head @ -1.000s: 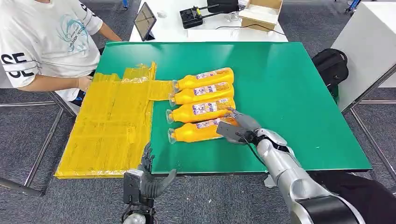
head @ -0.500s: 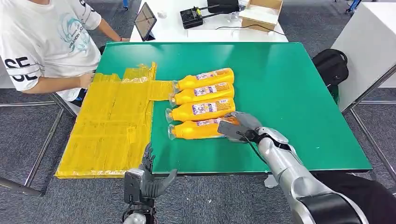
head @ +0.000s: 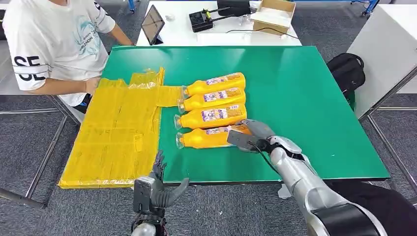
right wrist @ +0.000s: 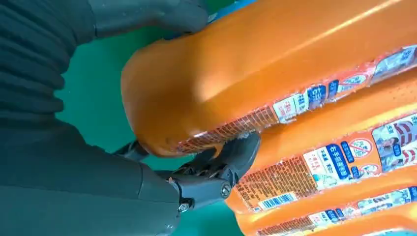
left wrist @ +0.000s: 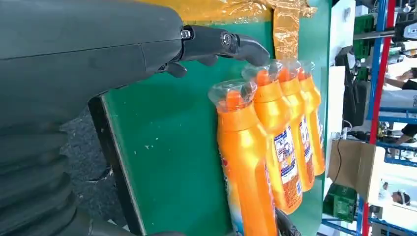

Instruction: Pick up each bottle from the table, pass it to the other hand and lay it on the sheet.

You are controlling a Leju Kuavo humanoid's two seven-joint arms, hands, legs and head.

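Several orange bottles lie side by side on the green table (head: pixel 305 98), caps toward the yellow sheet (head: pixel 118 132). My right hand (head: pixel 248 135) grips the base end of the nearest bottle (head: pixel 204 138). In the right wrist view its thumb lies on one side of that bottle (right wrist: pixel 255 64) and its fingers (right wrist: pixel 221 167) wedge between it and the neighbouring bottle. My left hand (head: pixel 156 189) hangs open below the table's front edge, fingers apart. The left wrist view shows its fingers (left wrist: pixel 221 42) short of the nearest bottle (left wrist: pixel 246 162), not touching it.
A person in a white T-shirt (head: pixel 54 44) sits at the far left with a hand on the sheet's edge. Behind the green table a white table carries a tablet (head: pixel 152 22) and a cardboard box (head: pixel 273 14). A black backpack (head: pixel 346 71) lies on the floor at the right.
My right hand has closed more tightly on the nearest bottle's base, and the bottle has shifted slightly toward its neighbour. My left hand has hardly moved.
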